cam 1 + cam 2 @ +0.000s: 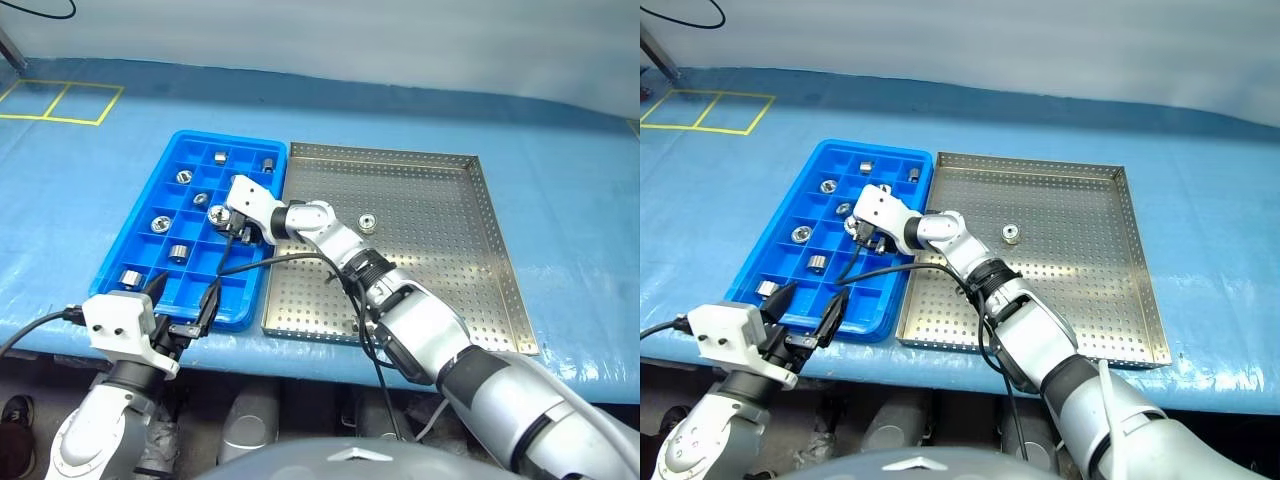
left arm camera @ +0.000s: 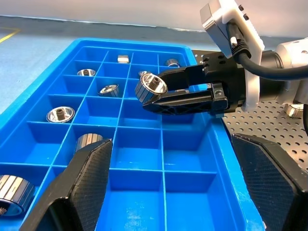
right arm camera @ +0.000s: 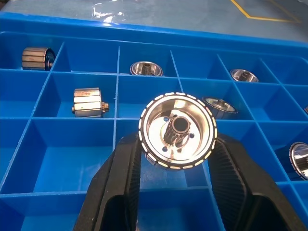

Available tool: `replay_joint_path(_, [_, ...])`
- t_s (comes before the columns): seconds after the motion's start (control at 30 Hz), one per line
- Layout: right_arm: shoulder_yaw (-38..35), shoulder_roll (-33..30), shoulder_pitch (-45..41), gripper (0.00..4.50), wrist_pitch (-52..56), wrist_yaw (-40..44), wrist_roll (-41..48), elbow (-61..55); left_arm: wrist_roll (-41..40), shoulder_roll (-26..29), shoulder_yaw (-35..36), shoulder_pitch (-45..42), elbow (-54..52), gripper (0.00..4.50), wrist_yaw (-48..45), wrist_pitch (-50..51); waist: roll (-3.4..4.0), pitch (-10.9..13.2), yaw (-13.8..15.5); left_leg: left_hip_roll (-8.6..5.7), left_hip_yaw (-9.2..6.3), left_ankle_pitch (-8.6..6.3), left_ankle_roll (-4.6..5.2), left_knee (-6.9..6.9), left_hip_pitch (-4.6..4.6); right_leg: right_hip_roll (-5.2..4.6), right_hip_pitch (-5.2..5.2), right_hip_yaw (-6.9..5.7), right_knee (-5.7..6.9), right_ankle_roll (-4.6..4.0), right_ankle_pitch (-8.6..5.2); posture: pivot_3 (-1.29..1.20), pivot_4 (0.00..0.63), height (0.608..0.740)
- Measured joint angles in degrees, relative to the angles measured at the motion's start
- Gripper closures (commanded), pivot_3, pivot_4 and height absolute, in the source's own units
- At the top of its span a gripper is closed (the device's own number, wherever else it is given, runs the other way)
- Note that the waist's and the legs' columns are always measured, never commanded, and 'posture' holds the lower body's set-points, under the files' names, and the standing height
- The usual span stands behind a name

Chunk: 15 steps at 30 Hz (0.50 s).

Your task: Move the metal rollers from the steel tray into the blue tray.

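blue tray [image 1: 140, 245]: near-row cells open, rollers fill several far and left cells | right gripper [image 2: 156, 94] with its roller [image 3: 177, 130] hangs over mid-right cells, blocking approach from 3 o'clock | steel tray [image 1: 480, 260]: floor bare but one roller [image 1: 367, 222] at 12 o'clock

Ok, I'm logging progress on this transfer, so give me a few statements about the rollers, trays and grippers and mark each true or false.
1. The right gripper holds a metal roller above the blue tray. True.
2. The steel tray has no rollers left. False: one roller lies on its perforated floor.
3. The left gripper is shut on a roller. False: its fingers stand open, holding nothing, near the blue tray's near edge.
4. Several compartments of the blue tray already hold rollers. True.
5. The steel tray sits on the robot's left of the blue tray. False: it sits on the right.
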Motion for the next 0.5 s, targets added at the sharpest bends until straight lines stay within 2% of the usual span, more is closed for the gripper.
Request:
replay_joint_path(0.13, [-0.2, 0.0, 0.0, 0.78, -0.2, -1.5, 0.0, 0.2, 0.0, 0.0, 0.0, 0.0, 0.0, 0.17, 0.0, 0.0, 0.0, 0.0, 0.0, 0.0, 0.0, 0.0, -0.01, 0.0, 0.0, 0.0, -0.01, 0.0, 0.03, 0.0, 0.0, 0.38, 0.15, 0.74])
replay_joint_path(0.37, [-0.5, 0.0, 0.0, 0.78, -0.4, -3.4, 0.4, -1.7, 0.0, 0.1, 0.0, -0.5, 0.0, 0.17, 0.0, 0.0, 0.0, 0.0, 0.0, 0.0, -0.01, 0.01, -0.02, 0.0, 0.0, 0.0, -0.02, 0.0, 0.06, 0.0, 0.0, 0.35, 0.15, 0.74])
replay_joint_path(0.5, [-2.2, -0.4, 1.5, 0.78, 0.7, -5.8, 1.6, -13.6, 0.0, 0.9, -0.5, -3.4, 0.2, 0.17, -0.6, 0.3, 0.0, 0.0, -0.1, 0.0, -0.09, 0.01, -0.02, 0.0, 0.0, -0.02, 0.0, -0.07, 0.09, 0.01, 0.0, 0.27, 0.15, 0.74])
